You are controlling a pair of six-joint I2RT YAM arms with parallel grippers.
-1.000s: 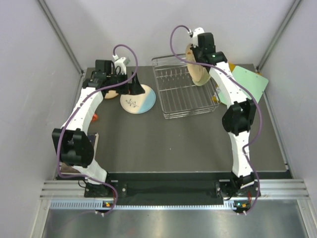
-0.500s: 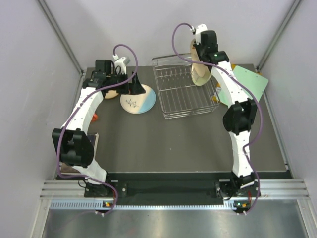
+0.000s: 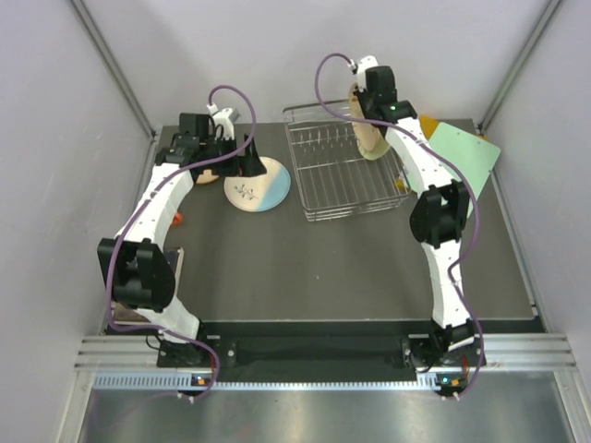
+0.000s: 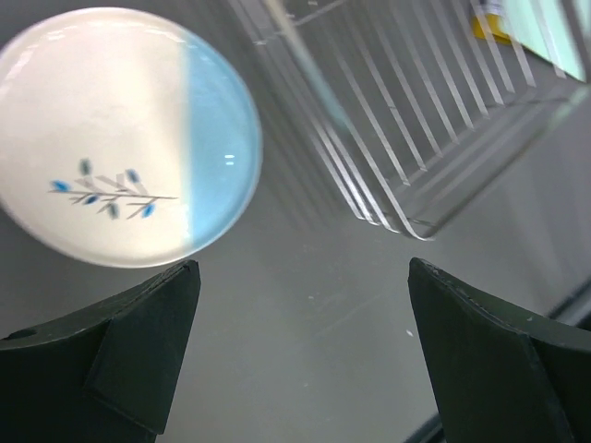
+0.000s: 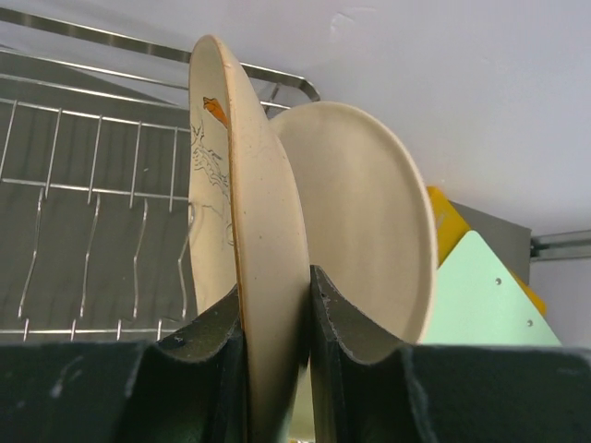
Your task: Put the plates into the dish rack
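My right gripper [image 3: 371, 100] [image 5: 274, 288] is shut on the rim of a tan plate [image 5: 261, 203] with a floral sprig, holding it on edge above the right end of the dish rack [image 3: 325, 177] [image 5: 92, 185]. A second tan plate [image 5: 369, 231] stands just behind it. A white-and-light-blue plate [image 3: 259, 187] [image 4: 111, 129] lies flat on the table left of the rack. My left gripper [image 3: 250, 164] [image 4: 303, 273] hangs open over the bare table beside that plate, holding nothing. The edge of another tan plate [image 3: 207, 173] shows under the left arm.
A green board [image 3: 467, 148] [image 5: 480, 300] and an orange board [image 3: 429, 123] [image 5: 443, 217] lie right of the rack. A small red thing [image 3: 176, 219] sits by the left arm. Grey walls close in the table at the back and both sides.
My right gripper has shifted slightly left and down with the tan plate, which now stands more edge-on over the rack. The left arm has not moved.
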